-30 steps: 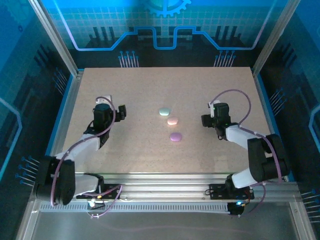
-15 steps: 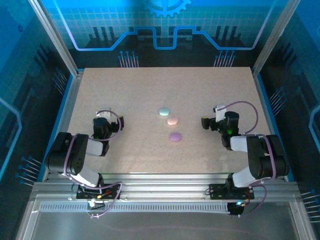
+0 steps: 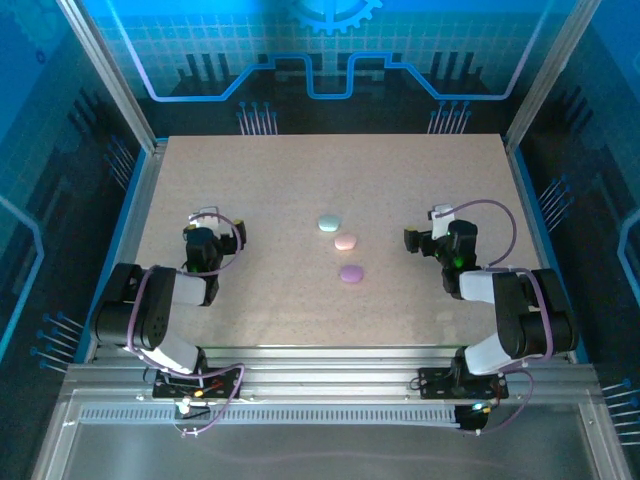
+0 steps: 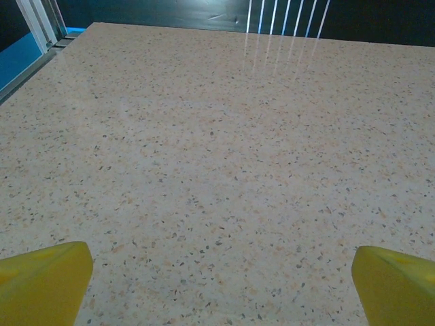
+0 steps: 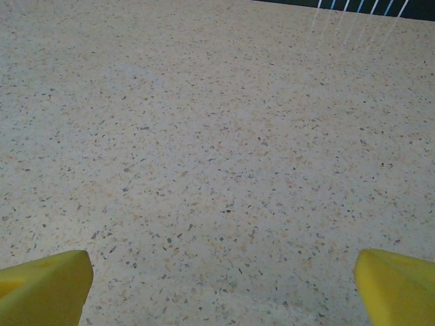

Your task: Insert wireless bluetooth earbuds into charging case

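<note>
No words or numbers are legible; the back panel bears what seems a gear emblem.

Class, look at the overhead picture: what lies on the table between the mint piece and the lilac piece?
The pink piece lies between the mint piece and the lilac piece; this shows in the overhead view.

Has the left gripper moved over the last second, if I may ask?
Yes. The left gripper has drawn back slightly toward the table's near edge, away from the mint oval.
</note>
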### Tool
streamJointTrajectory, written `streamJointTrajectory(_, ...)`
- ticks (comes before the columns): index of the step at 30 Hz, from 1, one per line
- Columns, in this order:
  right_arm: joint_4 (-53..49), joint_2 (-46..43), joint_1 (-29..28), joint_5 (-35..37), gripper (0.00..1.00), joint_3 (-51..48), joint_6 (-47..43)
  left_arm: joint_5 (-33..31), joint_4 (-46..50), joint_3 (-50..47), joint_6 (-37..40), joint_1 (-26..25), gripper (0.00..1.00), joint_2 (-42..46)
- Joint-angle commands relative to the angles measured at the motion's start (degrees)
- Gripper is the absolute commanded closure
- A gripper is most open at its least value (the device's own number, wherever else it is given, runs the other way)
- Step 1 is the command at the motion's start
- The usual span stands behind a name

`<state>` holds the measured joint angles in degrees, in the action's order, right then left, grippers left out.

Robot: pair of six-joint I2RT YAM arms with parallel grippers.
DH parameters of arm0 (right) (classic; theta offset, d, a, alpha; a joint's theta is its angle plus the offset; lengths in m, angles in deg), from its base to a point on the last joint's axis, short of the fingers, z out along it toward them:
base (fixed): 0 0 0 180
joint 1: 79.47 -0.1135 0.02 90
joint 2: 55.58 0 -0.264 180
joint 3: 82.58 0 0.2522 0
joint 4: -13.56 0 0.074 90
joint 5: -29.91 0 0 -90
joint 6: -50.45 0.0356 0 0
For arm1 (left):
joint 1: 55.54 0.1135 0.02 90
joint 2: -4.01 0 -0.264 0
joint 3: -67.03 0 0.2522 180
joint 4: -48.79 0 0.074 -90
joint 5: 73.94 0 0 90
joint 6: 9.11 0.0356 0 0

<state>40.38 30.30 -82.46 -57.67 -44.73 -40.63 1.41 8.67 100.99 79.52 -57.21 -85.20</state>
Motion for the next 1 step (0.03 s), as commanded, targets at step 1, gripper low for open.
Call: streamJointTrajectory(1,2.14,0.33,-0.56,0.63,0.00,0.89,0.25,0.36,-0.78,0.84,0.14,-0.17,0.01,0.35)
